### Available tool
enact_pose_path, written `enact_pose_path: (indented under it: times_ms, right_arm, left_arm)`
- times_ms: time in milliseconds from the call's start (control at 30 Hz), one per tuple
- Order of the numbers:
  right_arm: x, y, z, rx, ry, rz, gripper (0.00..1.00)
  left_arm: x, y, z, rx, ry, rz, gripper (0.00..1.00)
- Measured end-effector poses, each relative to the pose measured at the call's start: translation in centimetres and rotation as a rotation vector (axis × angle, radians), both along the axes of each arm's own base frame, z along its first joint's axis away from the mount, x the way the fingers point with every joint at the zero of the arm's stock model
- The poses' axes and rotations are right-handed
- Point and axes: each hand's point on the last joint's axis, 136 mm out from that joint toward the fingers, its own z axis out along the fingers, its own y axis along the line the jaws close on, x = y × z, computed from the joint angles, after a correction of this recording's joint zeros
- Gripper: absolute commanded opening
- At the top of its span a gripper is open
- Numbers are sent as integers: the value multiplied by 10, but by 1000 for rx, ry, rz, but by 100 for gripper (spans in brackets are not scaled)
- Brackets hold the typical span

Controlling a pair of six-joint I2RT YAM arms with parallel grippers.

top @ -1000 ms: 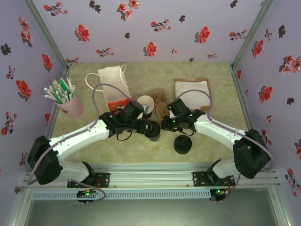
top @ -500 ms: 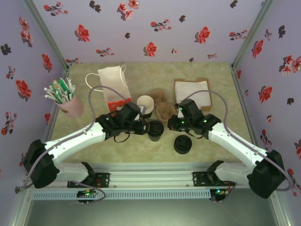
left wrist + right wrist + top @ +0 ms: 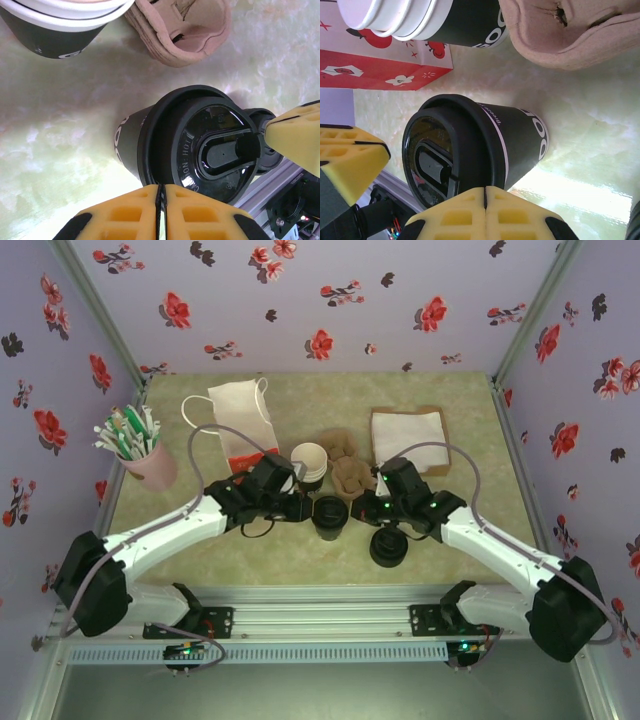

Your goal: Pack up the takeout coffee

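The table carries the left end effector and the right end effector, tip toward tip, each with its yellow pads nearly closed. Just beyond their tips lie a pulp cup carrier and a stack of lidless cups. Between the two tips the takeout coffee stands upright with its black lid on, very close to both, though contact cannot be told, and a stack of black lids sits on the near side of the right end effector.
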Motion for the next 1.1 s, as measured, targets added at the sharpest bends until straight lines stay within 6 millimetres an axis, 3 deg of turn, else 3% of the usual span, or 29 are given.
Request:
enact_pose_path:
  times_ms: [600, 1100]
  right_arm:
    - [3, 11, -9, 9, 18, 21, 0]
    - [0, 12, -9, -30, 14, 25, 0]
  left_arm:
    - [0, -4, -13, -6, 23, -2, 8]
    - [0, -4, -11, -16, 18, 1, 9]
